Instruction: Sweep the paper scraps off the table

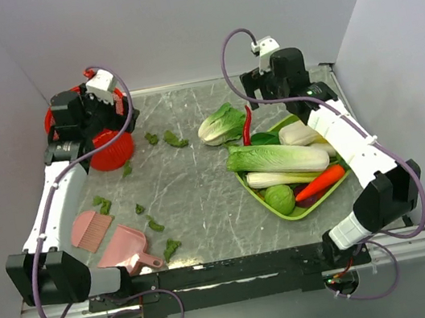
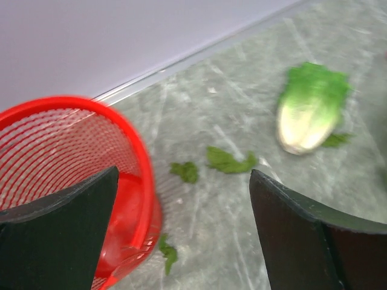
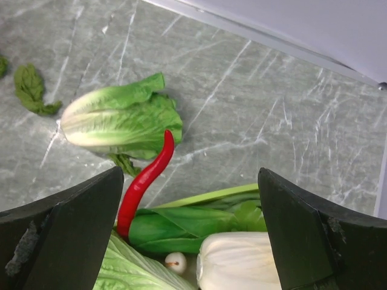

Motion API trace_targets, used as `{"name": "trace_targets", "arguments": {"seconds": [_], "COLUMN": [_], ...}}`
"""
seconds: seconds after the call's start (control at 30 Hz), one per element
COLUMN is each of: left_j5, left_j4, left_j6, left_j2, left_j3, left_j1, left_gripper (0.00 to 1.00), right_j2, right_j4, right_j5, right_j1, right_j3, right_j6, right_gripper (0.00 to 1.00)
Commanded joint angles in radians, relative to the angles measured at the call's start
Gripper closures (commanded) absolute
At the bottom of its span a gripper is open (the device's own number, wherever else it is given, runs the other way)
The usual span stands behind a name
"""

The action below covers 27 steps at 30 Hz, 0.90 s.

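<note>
Small dark green paper scraps lie on the grey-green marble table [image 1: 202,193]: three near the back [image 1: 175,140], one by the basket [image 1: 127,168], several at the front left [image 1: 155,224]. My left gripper [image 1: 111,115] is open and empty, held above the table beside a red mesh basket [image 1: 109,148]. In the left wrist view the gripper [image 2: 183,174] frames scraps [image 2: 228,161] and the basket [image 2: 72,157]. My right gripper [image 1: 265,93] is open and empty above the tray's back end. The right wrist view [image 3: 190,172] shows two scraps [image 3: 30,89] at far left and one by the cabbage.
A pink dustpan [image 1: 125,248] and a pink brush [image 1: 91,230] lie at the front left. A lime green tray [image 1: 334,187] of toy vegetables sits at the right. A pale cabbage [image 1: 221,123] lies beside it, and a red chili [image 1: 248,124] sticks out over its rim.
</note>
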Motion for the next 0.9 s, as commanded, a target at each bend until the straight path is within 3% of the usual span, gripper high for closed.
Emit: {"name": "trace_targets", "arguments": {"seconds": [0.0, 0.17, 0.37, 0.53, 0.87], "left_j5": [0.251, 0.329, 0.222, 0.083, -0.143], "left_j4": [-0.146, -0.498, -0.879, -0.990, -0.939], "left_j6": [0.081, 0.311, 0.623, 0.753, 0.709], "left_j2": [-0.049, -0.039, -0.069, -0.154, -0.295], "left_j3": [0.121, 0.214, 0.196, 0.078, -0.273], "left_j1": [-0.011, -0.055, -0.117, -0.118, -0.118], "left_gripper": [0.05, 0.04, 0.07, 0.09, 0.07], "right_j2": [-0.057, -0.054, -0.065, -0.063, -0.051], "right_j4": [0.020, -0.014, -0.074, -0.103, -0.129], "right_j5": [-0.002, -0.091, -0.238, -0.309, -0.393], "right_j1": [0.006, 0.009, 0.009, 0.008, 0.012], "right_j3": [-0.029, -0.040, -0.054, -0.066, -0.080], "right_j6": [-0.039, -0.120, -0.180, -0.173, -0.156], "right_gripper": [0.00, 0.00, 0.00, 0.00, 0.00]}}
